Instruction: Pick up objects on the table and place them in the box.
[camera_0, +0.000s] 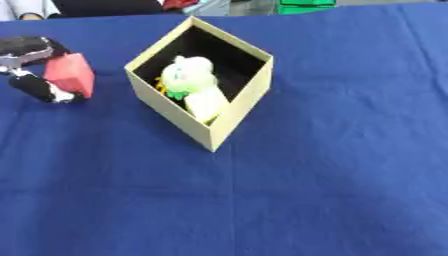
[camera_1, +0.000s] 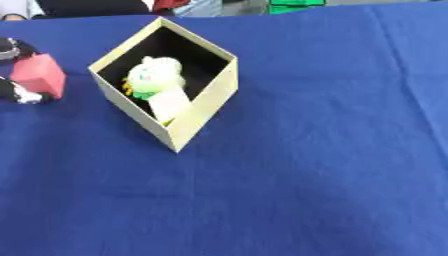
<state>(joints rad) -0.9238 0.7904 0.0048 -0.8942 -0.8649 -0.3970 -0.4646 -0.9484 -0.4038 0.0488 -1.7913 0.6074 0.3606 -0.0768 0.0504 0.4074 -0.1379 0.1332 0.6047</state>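
Red block (camera_0: 72, 74) sits in the robot's left hand (camera_0: 35, 75) at the left edge of the blue tablecloth (camera_0: 332, 165), just beside the open cardboard box (camera_0: 229, 120) and not yet over it. The hand's black fingers (camera_0: 42, 90) curl round the block, one part above it and one below, so it is pinched between them with its red faces showing toward the box. It looks like a rigid, flat-sided piece, probably light, with plain faces that may be a little slick; a hold across two opposite faces, as now, seems the sensible one, since its corners give nothing to grip. Inside the box already lie a pale green plush toy (camera_0: 185, 75) with a yellowish piece (camera_0: 206, 104) under it; both look soft and should take a dropped block without harm. The box stands turned with one corner toward the robot, and its thin walls look easy to nudge, so the block is better brought over the rim than against it. The right hand shows in neither view.
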